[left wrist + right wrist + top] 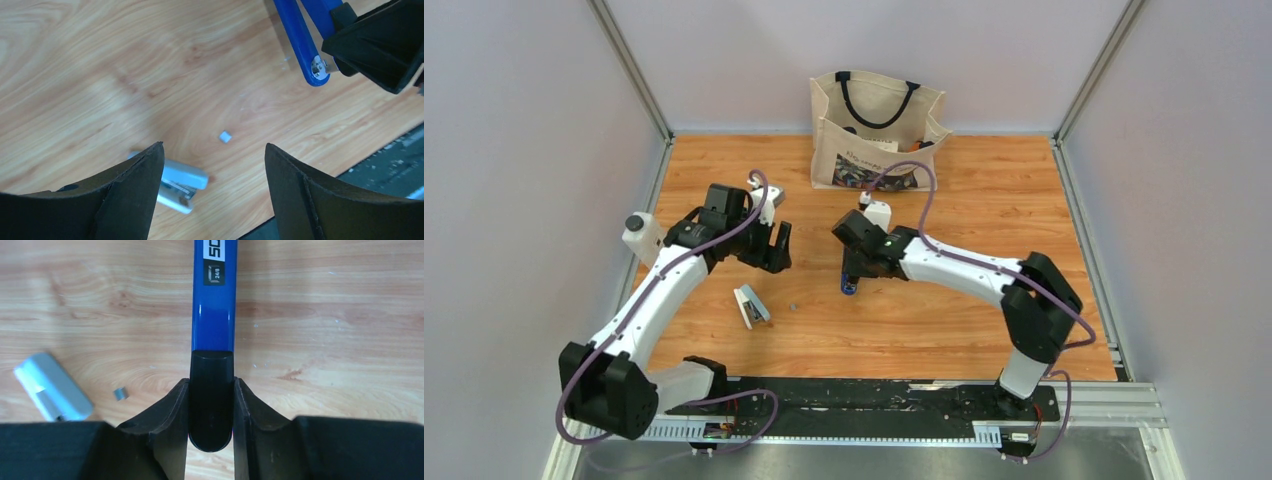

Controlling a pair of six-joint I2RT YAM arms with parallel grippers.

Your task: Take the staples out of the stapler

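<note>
The stapler (pixel 214 305) hung clenched in my right gripper (pixel 211 390), my left gripper (pixel 215 150) spread empty beside it; staples (pixel 225 136) lay below it, unloading apparently underway. Next, shaking out any remainder.

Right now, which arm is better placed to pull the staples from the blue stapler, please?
Probably left: the left gripper is open and empty near the stapler, while the right gripper is shut on its black end.

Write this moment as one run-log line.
right claw: shut on blue stapler | left claw: open, empty | staple strip: on table | grey stapler: on table
</note>
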